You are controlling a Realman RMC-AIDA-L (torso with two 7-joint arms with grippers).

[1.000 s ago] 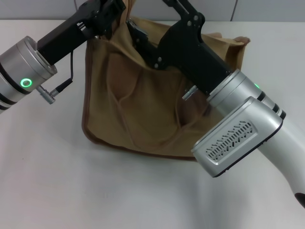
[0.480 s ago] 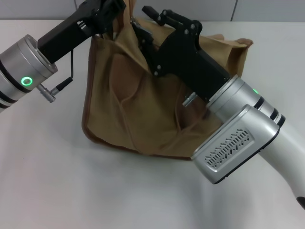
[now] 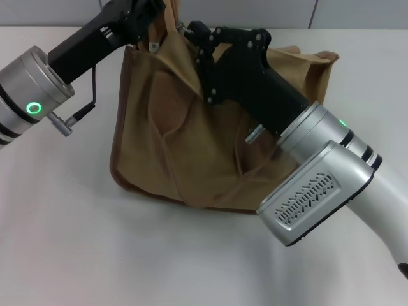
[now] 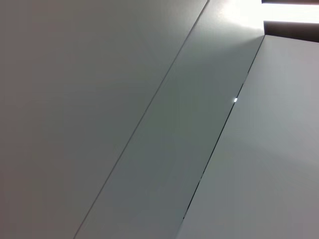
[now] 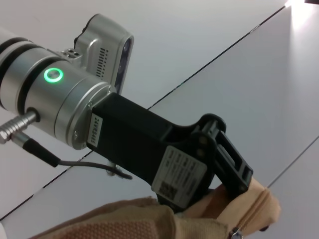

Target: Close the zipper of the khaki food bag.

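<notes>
The khaki food bag (image 3: 191, 140) stands on the white table, its top slack and creased. My left gripper (image 3: 150, 10) is shut on the bag's raised top left corner; the right wrist view shows it (image 5: 246, 199) pinching the tan fabric (image 5: 139, 221). A small shiny silver tab (image 3: 153, 46), seemingly the zipper's pull, hangs just below that corner and also shows in the right wrist view (image 5: 234, 232). My right gripper (image 3: 193, 30) is at the bag's top edge, a short way right of the left gripper. The zipper line itself runs up from the pull to the held corner.
The white table (image 3: 76, 242) runs all around the bag. My right arm's silver forearm (image 3: 319, 185) crosses the bag's right half. The left wrist view shows only grey wall panels (image 4: 149, 124).
My right gripper has closed its jaws most of the way at about the same spot on the bag's top edge. The left gripper has kept its hold on the corner.
</notes>
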